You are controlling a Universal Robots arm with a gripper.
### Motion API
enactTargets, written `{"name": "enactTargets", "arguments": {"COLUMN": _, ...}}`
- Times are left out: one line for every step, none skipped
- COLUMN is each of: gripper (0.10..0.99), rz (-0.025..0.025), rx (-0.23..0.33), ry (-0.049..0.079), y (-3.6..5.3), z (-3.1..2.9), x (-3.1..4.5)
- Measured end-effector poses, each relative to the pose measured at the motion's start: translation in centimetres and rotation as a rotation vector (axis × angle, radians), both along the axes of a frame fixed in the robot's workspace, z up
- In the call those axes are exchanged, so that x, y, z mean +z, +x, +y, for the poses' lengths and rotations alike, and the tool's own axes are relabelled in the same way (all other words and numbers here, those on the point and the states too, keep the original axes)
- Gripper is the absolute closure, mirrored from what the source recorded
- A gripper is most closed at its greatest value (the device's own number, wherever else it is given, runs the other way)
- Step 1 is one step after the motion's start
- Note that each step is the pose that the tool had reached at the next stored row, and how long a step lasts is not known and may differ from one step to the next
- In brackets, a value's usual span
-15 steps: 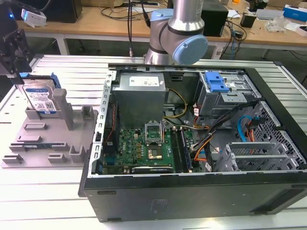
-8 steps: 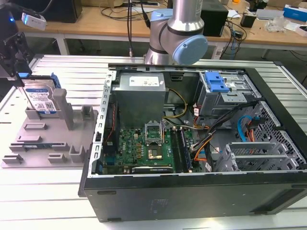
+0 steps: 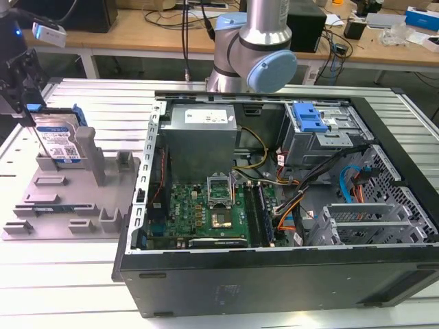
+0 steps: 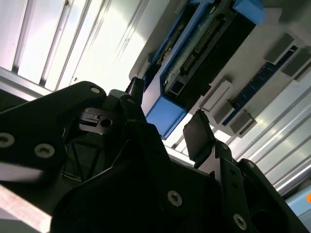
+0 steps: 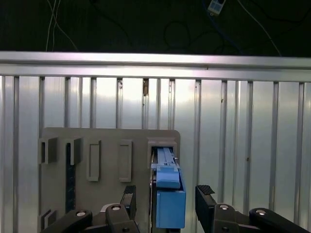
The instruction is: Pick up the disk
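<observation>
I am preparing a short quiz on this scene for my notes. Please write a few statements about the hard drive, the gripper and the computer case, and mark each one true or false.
1. The hard drive stands on edge in the grey fixture. True.
2. The gripper is shut on the hard drive. False: it is open, with a gap between each of its fingers and the drive.
3. The computer case lies with its side open. True.
4. The hard drive sits inside the computer case. False: it is in the fixture, on the exterior view's left of the case.

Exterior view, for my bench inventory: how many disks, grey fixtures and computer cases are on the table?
disk: 1
grey fixture: 1
computer case: 1
Total: 3
</observation>
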State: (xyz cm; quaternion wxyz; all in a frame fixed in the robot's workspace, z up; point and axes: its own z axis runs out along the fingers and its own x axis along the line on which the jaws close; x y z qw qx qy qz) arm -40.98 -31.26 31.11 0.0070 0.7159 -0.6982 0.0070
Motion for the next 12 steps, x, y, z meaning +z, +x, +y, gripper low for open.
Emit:
{"name": "enactTargets", "arguments": {"gripper": 0.482, "rz": 0.0000, "rx": 0.000, "ry": 0.000, "y": 0.00, "z": 0.00, "x": -0.05}}
{"name": "enactTargets", "arguments": {"gripper": 0.482, "rz": 0.0000, "rx": 0.000, "ry": 0.000, "y": 0.00, "z": 0.00, "x": -0.09}}
{"name": "enactTargets", "arguments": {"gripper": 0.482, "rz": 0.0000, "rx": 0.000, "ry": 0.000, "y": 0.00, "z": 0.00, "x": -0.13}}
{"name": "enactTargets", "arguments": {"gripper": 0.482, "rz": 0.0000, "rx": 0.000, "ry": 0.000, "y": 0.00, "z": 0.00, "x": -0.19}}
{"name": "enactTargets", "arguments": {"gripper": 0.482, "rz": 0.0000, "rx": 0.000, "ry": 0.000, "y": 0.00, "z": 0.00, "x": -0.24}}
{"name": "enactTargets", "arguments": {"gripper": 0.482, "rz": 0.0000, "rx": 0.000, "ry": 0.000, "y": 0.00, "z": 0.00, "x": -0.28}}
{"name": "enactTargets", "arguments": {"gripper": 0.482, "rz": 0.0000, "rx": 0.000, "ry": 0.000, "y": 0.00, "z": 0.00, "x": -0.34}}
{"name": "enactTargets", "arguments": {"gripper": 0.498, "rz": 0.0000, "rx": 0.000, "ry": 0.000, "y": 0.00, "z": 0.00, "x": -0.37}}
{"name": "enactTargets", "arguments": {"gripper": 0.565, "rz": 0.0000, "rx": 0.000, "ry": 0.000, "y": 0.00, "z": 0.00, "x": -0.41}}
{"name": "enactTargets", "arguments": {"gripper": 0.635, "rz": 0.0000, "rx": 0.000, "ry": 0.000, "y": 0.00, "z": 0.00, "x": -0.46}}
{"name": "enactTargets", "arguments": {"gripper": 0.635, "rz": 0.0000, "rx": 0.000, "ry": 0.000, "y": 0.00, "z": 0.00, "x": -0.50}}
{"name": "enactTargets", "arguments": {"gripper": 0.635, "rz": 0.0000, "rx": 0.000, "ry": 0.000, "y": 0.00, "z": 0.00, "x": -0.54}}
